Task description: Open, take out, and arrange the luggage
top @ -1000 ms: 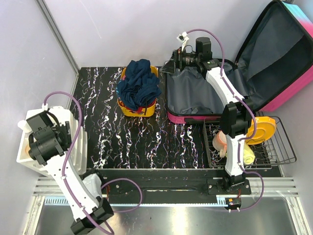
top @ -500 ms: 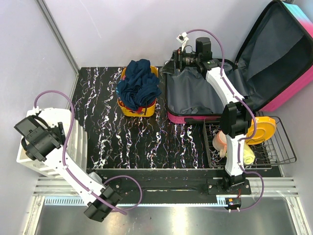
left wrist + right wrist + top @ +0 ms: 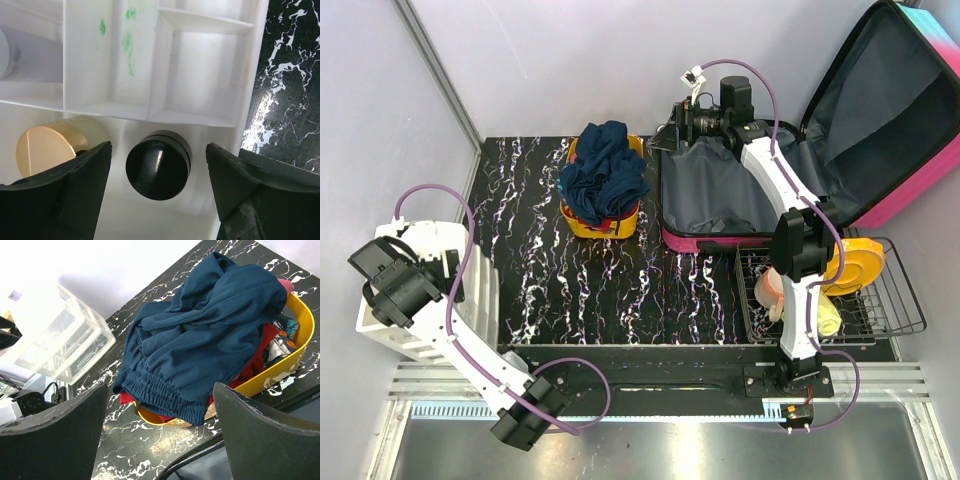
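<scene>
The luggage (image 3: 720, 205) lies open at the back right, dark grey lining up, with its pink-edged lid (image 3: 900, 110) leaning against the wall. My right gripper (image 3: 670, 125) is open and empty at the luggage's far left corner. In the right wrist view (image 3: 160, 390) it faces the yellow bin, with the luggage's zip edge (image 3: 200, 460) just below. My left gripper (image 3: 390, 290) is open and empty over the white organiser tray (image 3: 470, 290) at the left edge. In the left wrist view (image 3: 157, 150) its jaws straddle a black round cap (image 3: 158, 164) from above, without touching it.
A yellow bin (image 3: 605, 222) heaped with navy clothing (image 3: 210, 330) stands left of the luggage. A wire rack (image 3: 900, 300) with a yellow plate and small items sits at the front right. A gold cap (image 3: 47, 147) lies beside the black cap. Walls close in on the left and back.
My left arm has swung left and settled over the white organiser tray. The right arm and the luggage have not moved.
</scene>
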Available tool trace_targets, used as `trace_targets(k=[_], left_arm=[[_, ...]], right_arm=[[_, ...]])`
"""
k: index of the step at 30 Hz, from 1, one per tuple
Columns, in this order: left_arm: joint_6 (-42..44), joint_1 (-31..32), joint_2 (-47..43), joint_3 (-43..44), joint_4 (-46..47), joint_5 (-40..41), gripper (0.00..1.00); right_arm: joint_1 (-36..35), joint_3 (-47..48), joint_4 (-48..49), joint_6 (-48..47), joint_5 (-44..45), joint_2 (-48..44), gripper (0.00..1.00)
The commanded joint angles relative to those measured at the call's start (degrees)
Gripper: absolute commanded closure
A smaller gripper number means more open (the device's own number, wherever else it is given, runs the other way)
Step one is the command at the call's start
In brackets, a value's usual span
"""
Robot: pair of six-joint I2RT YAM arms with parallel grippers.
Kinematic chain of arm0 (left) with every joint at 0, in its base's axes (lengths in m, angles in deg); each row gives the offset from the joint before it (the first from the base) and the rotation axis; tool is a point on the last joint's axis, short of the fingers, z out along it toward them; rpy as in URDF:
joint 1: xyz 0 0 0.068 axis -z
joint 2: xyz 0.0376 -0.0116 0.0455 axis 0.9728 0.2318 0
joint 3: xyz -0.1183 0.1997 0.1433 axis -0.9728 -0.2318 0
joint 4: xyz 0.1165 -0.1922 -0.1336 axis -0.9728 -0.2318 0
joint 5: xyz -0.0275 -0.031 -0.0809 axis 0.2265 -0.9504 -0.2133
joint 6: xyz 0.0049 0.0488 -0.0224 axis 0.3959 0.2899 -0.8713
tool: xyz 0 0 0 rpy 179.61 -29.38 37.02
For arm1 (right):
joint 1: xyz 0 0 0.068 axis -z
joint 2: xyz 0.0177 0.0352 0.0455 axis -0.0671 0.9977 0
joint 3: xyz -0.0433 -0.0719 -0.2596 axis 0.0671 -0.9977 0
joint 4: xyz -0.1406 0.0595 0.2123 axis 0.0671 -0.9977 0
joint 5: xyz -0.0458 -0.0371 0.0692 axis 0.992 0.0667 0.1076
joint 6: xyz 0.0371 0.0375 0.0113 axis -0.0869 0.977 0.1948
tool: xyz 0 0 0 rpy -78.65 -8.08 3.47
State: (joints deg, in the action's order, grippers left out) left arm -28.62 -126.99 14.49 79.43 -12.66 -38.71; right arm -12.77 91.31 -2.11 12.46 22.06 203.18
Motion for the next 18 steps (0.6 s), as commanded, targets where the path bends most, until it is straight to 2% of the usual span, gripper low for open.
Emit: trace_targets(k=[1,5,10,14,18], left_arm=[[0.7,-0.3,0.0,2.2,0.0,-1.0,0.18],[1.2,-0.3,0.4,6.7,-1.6,-2.2,0.14],[2.9,-0.2,5.0,15.0,-6.5,-4.9,0.05],[3.6,-0.1,9.0,21.0,-8.5,-7.5,0.01],[3.0,4.6,12.6,23.4,-8.7,-7.8,0.01]], right_arm=[[-0.5,1.7,2.0,0.8,-1.1,-0.3,0.06],[-0.5,1.5,3.1,2.0,-1.5,0.2,0.06],[-0.5,2.8,4.1,4.1,-1.3,1.3,0.05],[-0.5,3.0,4.6,5.1,-0.8,1.8,0.05],[-0.5,1.6,4.8,4.5,-0.3,0.8,0.05]])
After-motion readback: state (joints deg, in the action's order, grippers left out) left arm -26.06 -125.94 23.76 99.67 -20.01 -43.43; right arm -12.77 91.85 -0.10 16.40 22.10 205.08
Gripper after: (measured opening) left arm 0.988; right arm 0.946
